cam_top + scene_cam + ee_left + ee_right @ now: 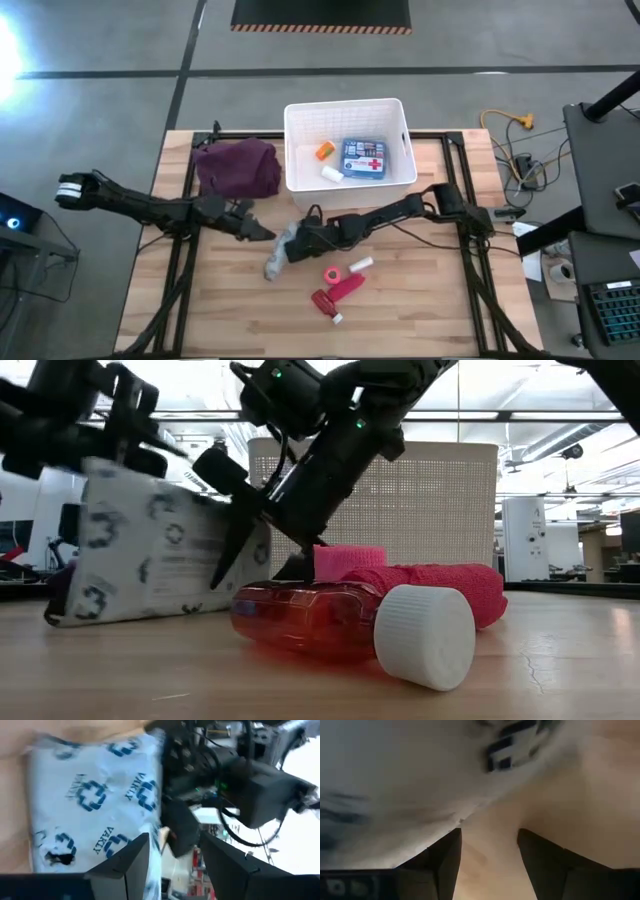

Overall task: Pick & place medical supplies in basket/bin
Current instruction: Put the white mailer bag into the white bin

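So both arms are crowded around the grey-white packet [279, 250], which sits on the table [430, 300] just in front of the white bin [348, 182]. In the low view the packet [150, 550] is tilted up off the wood, one edge down and the rest lifted.

The left gripper [262, 232] comes in from the left and sits right at the packet's upper edge. In its wrist view the two fingers [131, 865] are spread apart with the packet [95, 795] just ahead of them, so it's released, not pinching anything.

The right gripper [297, 243] reaches in from the right and meets the packet's other side. Its wrist view also shows the fingers [445, 860] parted, with the packet [395, 780] filling the space just past them, bare wood in the gap. So open too, touching or nearly touching, I can't tell which.

The red tube [340, 290], pink tape roll [331, 274] and a small white bottle [361, 264] lie on the table nearer the front. The blue box [363, 159] already lies inside the bin. A purple cloth [238, 167] lies left of the bin.
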